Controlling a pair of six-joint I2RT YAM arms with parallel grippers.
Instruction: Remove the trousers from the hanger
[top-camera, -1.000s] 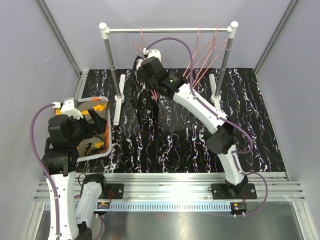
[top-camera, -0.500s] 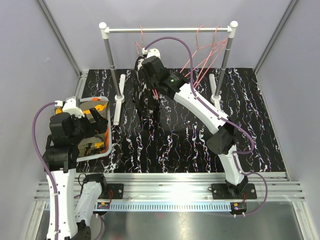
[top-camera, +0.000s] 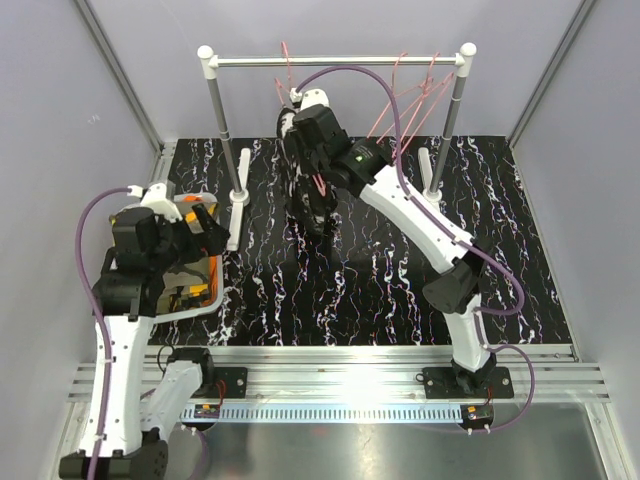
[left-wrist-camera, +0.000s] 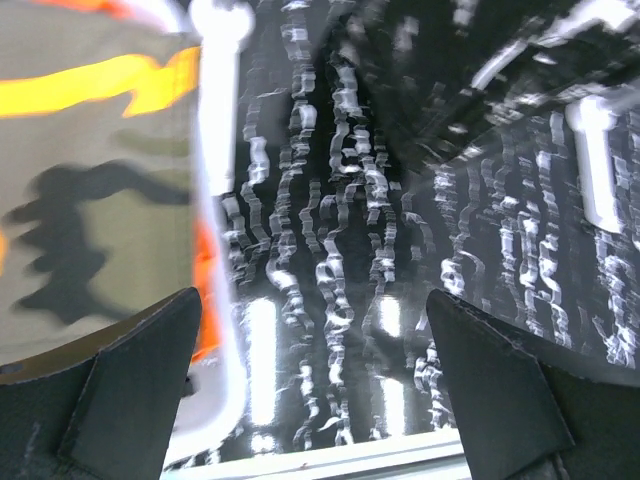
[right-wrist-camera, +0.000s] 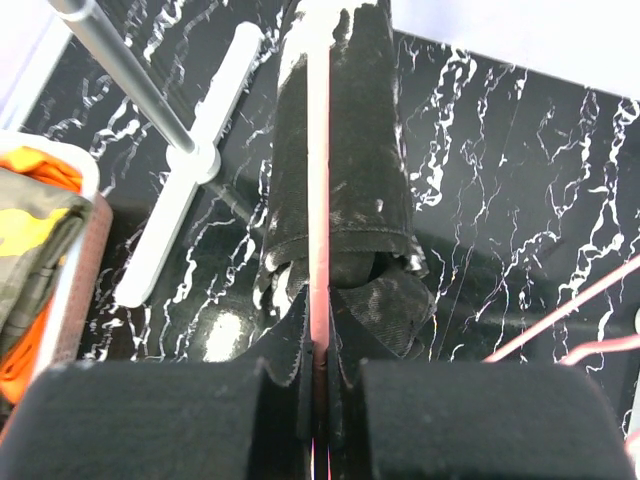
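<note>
The black trousers with white speckles (top-camera: 308, 200) hang folded over a pink hanger (top-camera: 318, 183) below the rack's rail. My right gripper (top-camera: 303, 150) is shut on the hanger's bar (right-wrist-camera: 318, 150), with the black trousers (right-wrist-camera: 360, 140) draped just beyond its fingers. My left gripper (top-camera: 197, 238) is open and empty above the right edge of a white basket (top-camera: 190, 312). The dark olive trousers with a yellow-orange patch (left-wrist-camera: 90, 200) lie in the basket (left-wrist-camera: 215, 200), with the bright orange trousers (left-wrist-camera: 205, 280) under them. The orange cloth (top-camera: 208, 272) also shows in the top view.
A white-and-grey clothes rack (top-camera: 340, 60) stands at the back on the black marbled table. Several empty pink hangers (top-camera: 410, 100) hang at its right end. Its white feet (top-camera: 237, 215) rest on the table, one beside the basket. Grey walls enclose both sides and the back.
My left arm has shifted slightly right, near the basket's right edge. My right gripper has shifted slightly right and up with the hanger and black trousers.
</note>
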